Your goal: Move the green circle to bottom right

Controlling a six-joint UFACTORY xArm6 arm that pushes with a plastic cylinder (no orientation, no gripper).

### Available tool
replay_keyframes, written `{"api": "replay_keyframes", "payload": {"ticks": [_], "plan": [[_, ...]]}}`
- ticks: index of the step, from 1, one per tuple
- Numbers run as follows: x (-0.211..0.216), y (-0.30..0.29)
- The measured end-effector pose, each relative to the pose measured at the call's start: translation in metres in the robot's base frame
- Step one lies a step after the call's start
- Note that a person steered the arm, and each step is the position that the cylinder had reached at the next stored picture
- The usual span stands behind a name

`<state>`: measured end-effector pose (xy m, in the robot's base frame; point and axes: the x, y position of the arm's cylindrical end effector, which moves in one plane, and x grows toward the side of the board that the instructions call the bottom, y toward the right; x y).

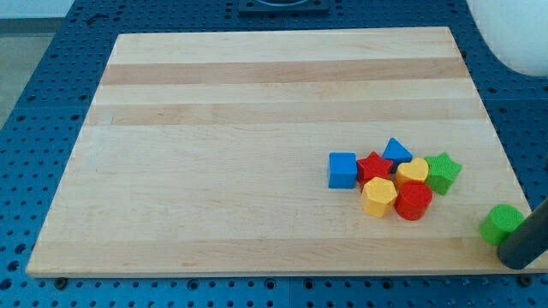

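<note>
a pale wooden board (pixel 257 103) is carrying a cluster: blue cube (pixel 342 169), red star (pixel 373 165), blue triangular block (pixel 396 151), yellow heart (pixel 413 172), green star (pixel 443 171), yellow hexagon (pixel 378 197), red cylinder (pixel 413 201); a green circle (pixel 501 222) is lying apart at the view's bottom right.

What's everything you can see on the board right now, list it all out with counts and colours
blue cube: 1, blue, left end of the cluster
red star: 1, red, beside the cube
blue triangle: 1, blue, cluster top
yellow heart: 1, yellow, cluster middle
green star: 1, green, cluster right
yellow hexagon: 1, yellow, cluster bottom
red block: 1, red, cluster bottom
green circle: 1, green, bottom right
board: 1, wooden
my tip: 1, dark, touching the green circle's right
</note>
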<state>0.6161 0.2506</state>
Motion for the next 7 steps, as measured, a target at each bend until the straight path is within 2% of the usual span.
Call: {"api": "replay_keyframes", "payload": {"ticks": [2,4,5,7], "plan": [[-0.008,-0.009],[-0.020,-0.070],[0.001,-0.039],[-0.004,0.075]]}}
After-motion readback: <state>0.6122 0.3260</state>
